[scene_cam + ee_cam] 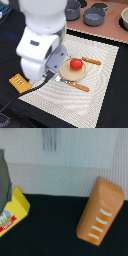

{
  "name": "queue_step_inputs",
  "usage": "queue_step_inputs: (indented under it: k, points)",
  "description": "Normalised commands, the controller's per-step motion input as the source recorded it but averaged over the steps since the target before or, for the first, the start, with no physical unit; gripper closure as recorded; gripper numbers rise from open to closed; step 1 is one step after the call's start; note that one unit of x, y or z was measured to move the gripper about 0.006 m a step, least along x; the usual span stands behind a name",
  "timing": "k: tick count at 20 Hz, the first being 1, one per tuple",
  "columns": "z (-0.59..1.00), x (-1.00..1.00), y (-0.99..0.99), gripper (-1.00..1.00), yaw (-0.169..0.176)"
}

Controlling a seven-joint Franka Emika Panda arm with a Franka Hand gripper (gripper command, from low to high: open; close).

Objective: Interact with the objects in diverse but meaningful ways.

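Visible beside the arm (42, 37) in the exterior view, sits just off the placemat (100, 90): pastry (19, 81). From the wrist: pastry (100, 210) beside placemat (65, 173), seemingly light, rigid, ridged; best pinched across long flanks. Jaws unseen, cannot tell.

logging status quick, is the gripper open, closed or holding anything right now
gripper: cannot be told; the arm hides it in the exterior view and no fingers show in the wrist view, which shows only the pastry lying free.
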Motion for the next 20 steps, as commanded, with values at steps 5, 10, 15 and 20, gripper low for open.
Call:
queue_step_inputs:
  k: [5,10,15,20]
  points:
    - [0.00,-0.83,-0.03,-1.00,-0.058]
    - [-0.03,-0.78,0.00,-1.00,-0.054]
    - [-0.11,-0.64,0.00,-1.00,-0.048]
    - [-0.23,-0.18,-0.04,-1.00,-0.040]
